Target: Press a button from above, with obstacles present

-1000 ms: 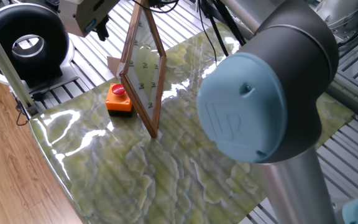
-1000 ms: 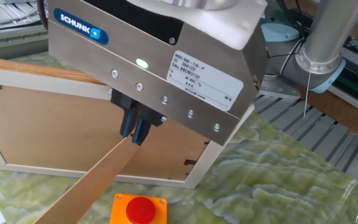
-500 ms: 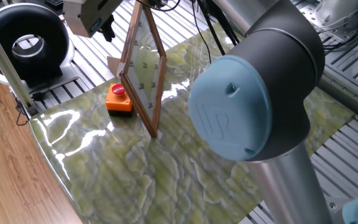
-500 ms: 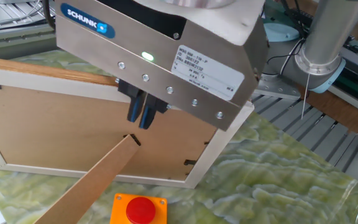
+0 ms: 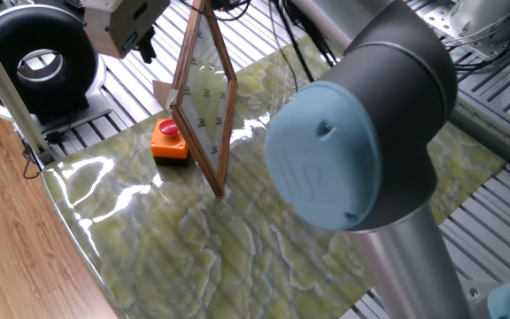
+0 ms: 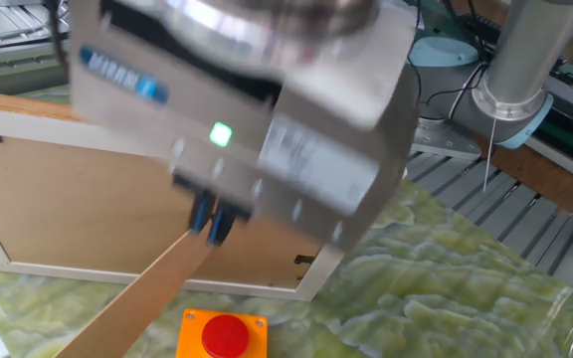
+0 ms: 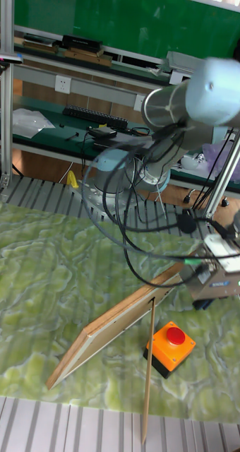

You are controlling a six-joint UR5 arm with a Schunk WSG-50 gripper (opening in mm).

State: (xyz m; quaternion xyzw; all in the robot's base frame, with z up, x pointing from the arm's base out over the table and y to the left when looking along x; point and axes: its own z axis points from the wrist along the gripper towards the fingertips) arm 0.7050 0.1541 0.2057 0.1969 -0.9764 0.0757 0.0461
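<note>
Glossy green marbled table cover (image 5: pixel 237 239), light wooden panel frame (image 7: pixel 109 321), brushed metal end effector (image 6: pixel 212 227), orange plastic button box (image 7: pixel 171 347)

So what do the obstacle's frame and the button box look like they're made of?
The obstacle panel seems to have a light brown wooden frame with visible grain, around a clear, glassy or plastic sheet. The button looks like a glossy red plastic cap on a smooth orange box, probably plastic, with a black base.

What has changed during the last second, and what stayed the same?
The pincer dipped a little toward the wooden frame after rising half a second ago, and the arm's blue-capped joint shifted left. Nothing was gripped or released. The red button, its orange box and the framed panel did not move.
</note>
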